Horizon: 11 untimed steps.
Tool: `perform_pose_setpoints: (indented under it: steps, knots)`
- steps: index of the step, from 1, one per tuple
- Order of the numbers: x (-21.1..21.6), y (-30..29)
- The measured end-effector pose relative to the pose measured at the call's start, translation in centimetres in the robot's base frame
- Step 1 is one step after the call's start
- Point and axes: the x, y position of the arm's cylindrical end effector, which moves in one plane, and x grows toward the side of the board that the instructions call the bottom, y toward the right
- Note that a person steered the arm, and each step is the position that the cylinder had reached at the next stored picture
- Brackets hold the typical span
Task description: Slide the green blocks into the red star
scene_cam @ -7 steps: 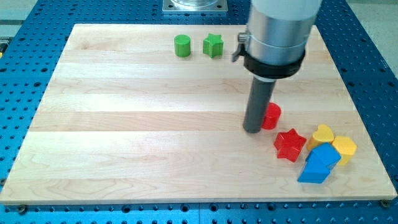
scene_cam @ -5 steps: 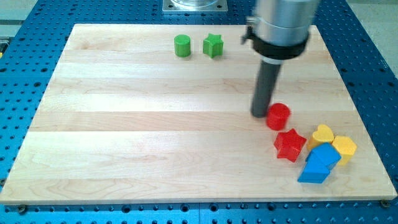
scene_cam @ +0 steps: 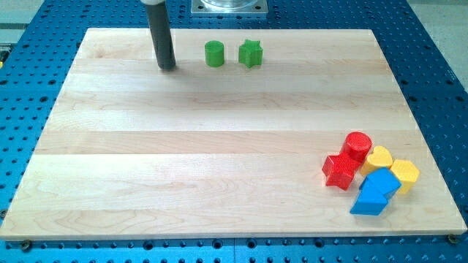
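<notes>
My tip [scene_cam: 167, 68] has no fingers to open or clench; it is a plain dark rod end resting on the table top [scene_cam: 183, 161], holding nothing and touching no block. Taking the green cylinder [scene_cam: 214, 53] as the landmark, my tip stands near it on the view's left, apart from it and at about its height on the board. Just beside the cylinder on the view's right sits the green star [scene_cam: 250, 52], the two close but not touching. Well apart from the cylinder, toward the view's bottom right, lies the red star [scene_cam: 340, 170], with a red cylinder [scene_cam: 358, 145] pressed against its upper right, a yellow heart [scene_cam: 379, 158], a second yellow block [scene_cam: 405, 173] and a blue block [scene_cam: 374, 193] crowded alongside. By my judgement the task is barely begun: both green blocks sit near the view's top edge, with the whole diagonal slide to the red star left to do. The blocks look like matte, faintly ridged plastic with crisp edges; the board is pale, smooth wood in wide planks, set on a blue perforated base [scene_cam: 439, 88].
</notes>
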Motion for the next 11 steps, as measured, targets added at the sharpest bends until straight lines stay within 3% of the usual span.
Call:
perform_pose_setpoints:
  steps: [1, 4, 7, 9, 10, 11]
  knots:
    - [-0.1, 5.4]
    - [-2.8, 14.6]
    - [15.8, 14.8]
    - [17.9, 12.0]
    - [22.1, 14.0]
    - [21.6, 12.5]
